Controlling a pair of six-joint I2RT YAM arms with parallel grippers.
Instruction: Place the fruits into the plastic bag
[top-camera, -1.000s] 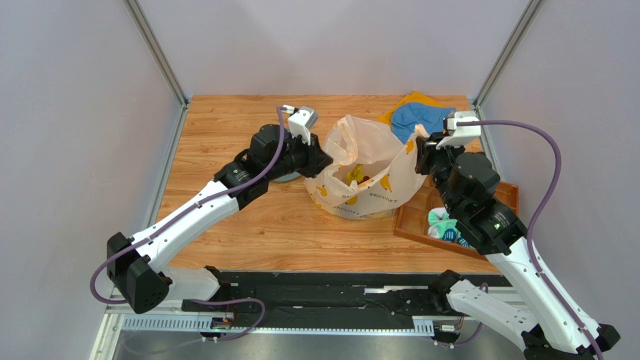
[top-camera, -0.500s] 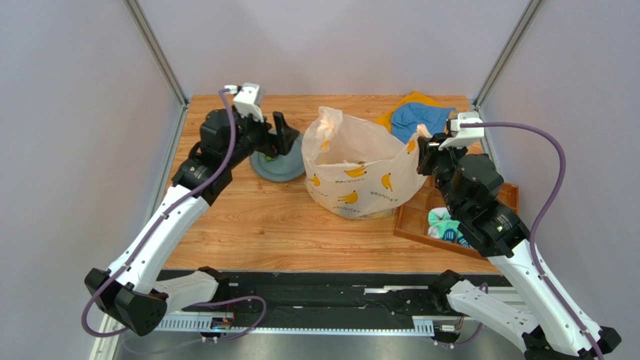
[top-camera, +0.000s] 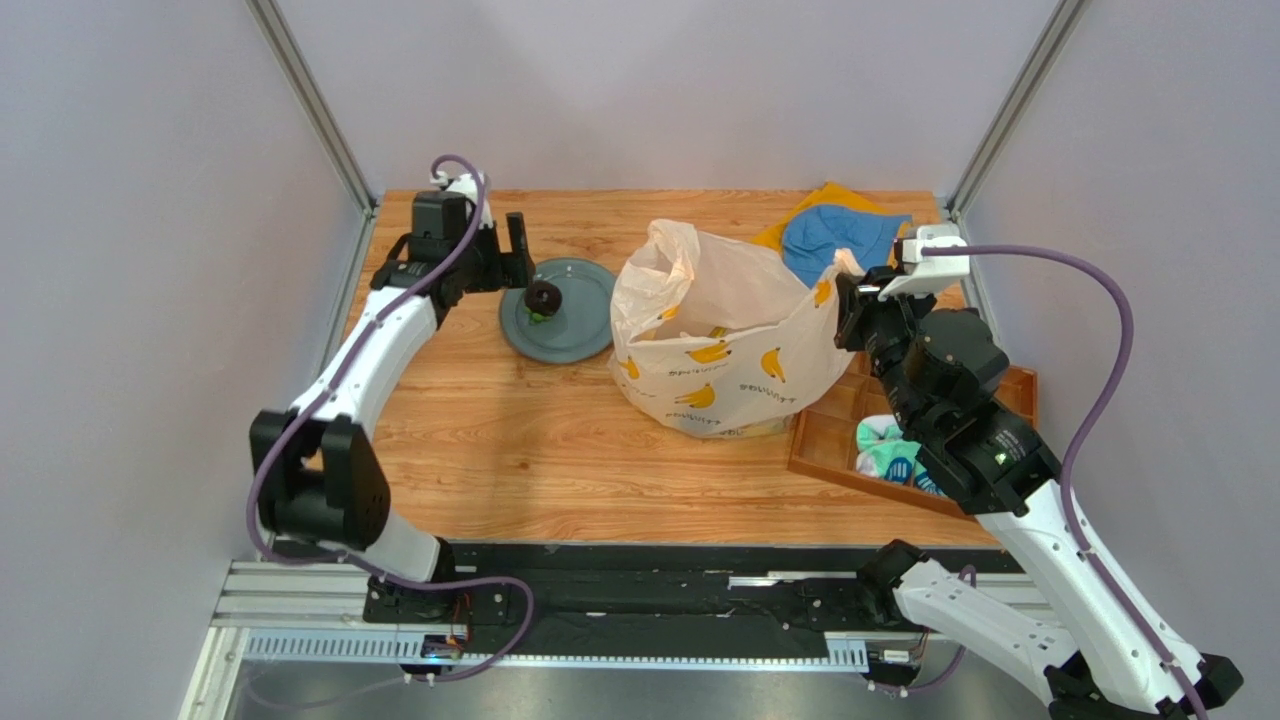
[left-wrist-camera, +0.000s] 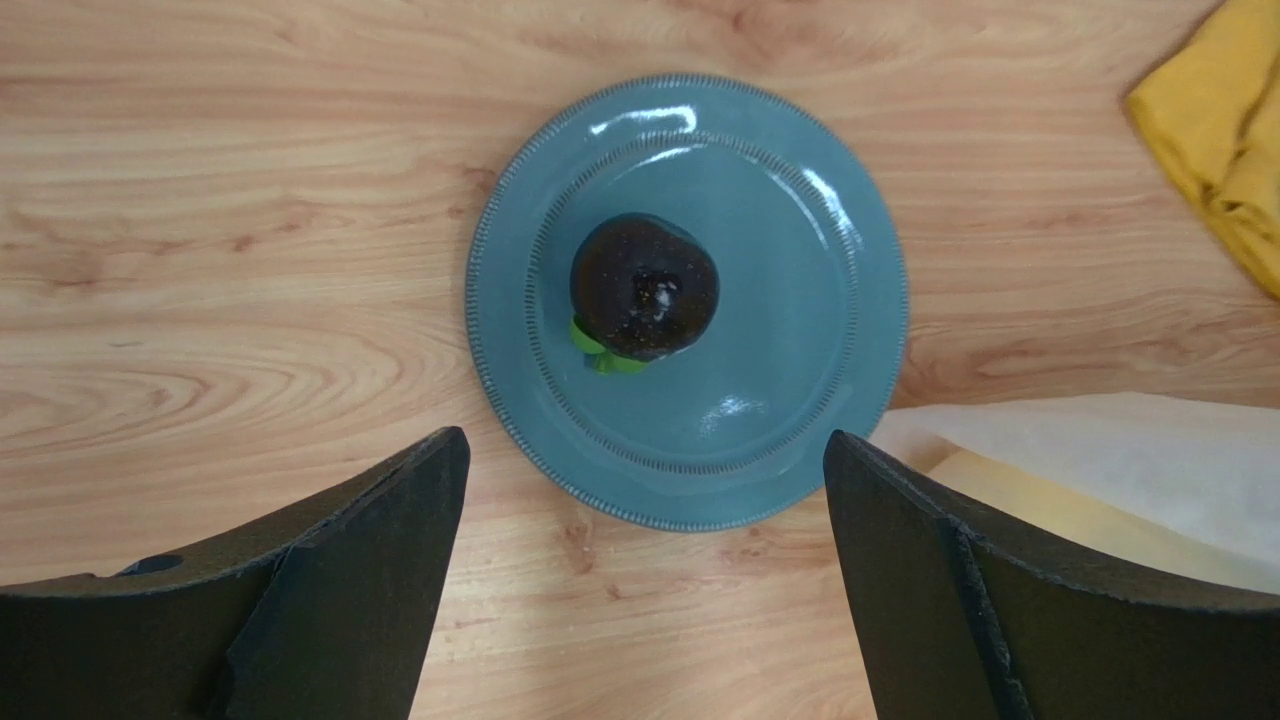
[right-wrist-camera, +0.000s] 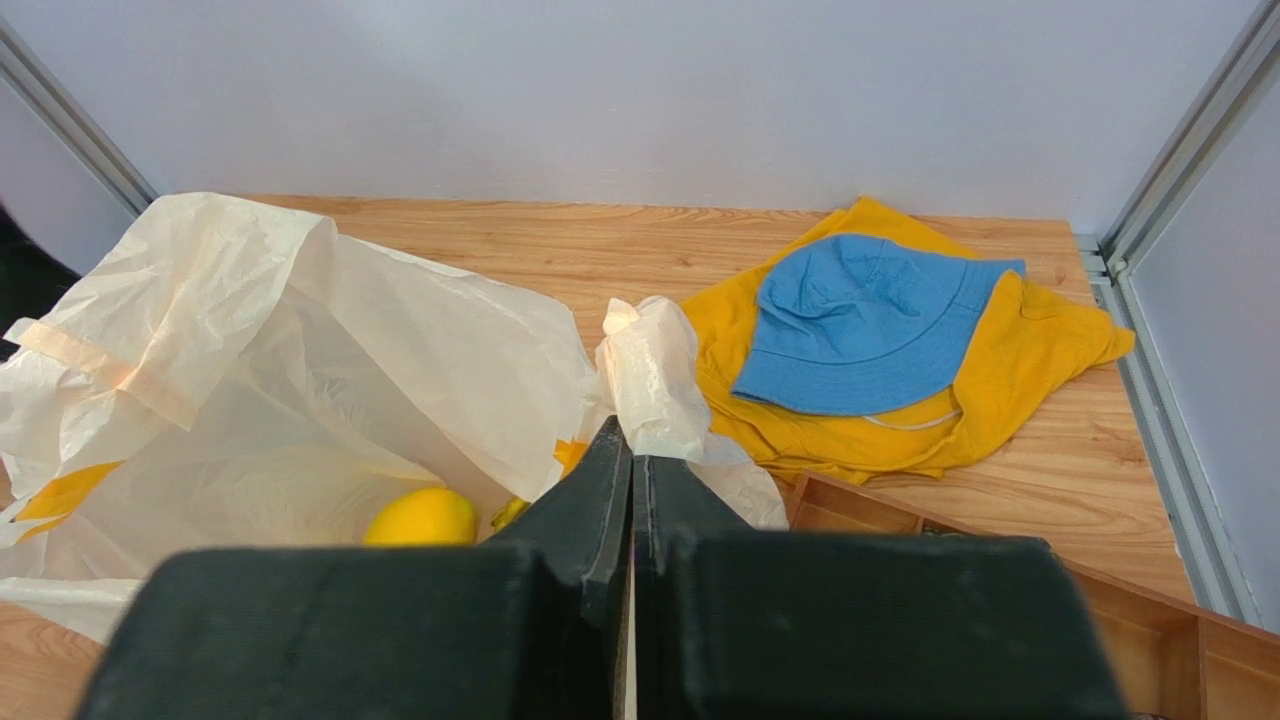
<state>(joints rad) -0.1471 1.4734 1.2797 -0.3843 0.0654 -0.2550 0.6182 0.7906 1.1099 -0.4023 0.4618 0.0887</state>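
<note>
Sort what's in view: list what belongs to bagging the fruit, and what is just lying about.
Belongs to the job: plastic bag, dark round fruit, yellow fruit inside the bag, open left claw, right claw shut on the bag.
Just lying about: blue plate, yellow cloth, blue cloth, wooden tray.

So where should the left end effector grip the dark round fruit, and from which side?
Across its widest middle, coming straight down from above: the dark round fruit sits alone near the middle of the blue plate, both flanks clear, with a small green leaf tucked low on one side.
</note>
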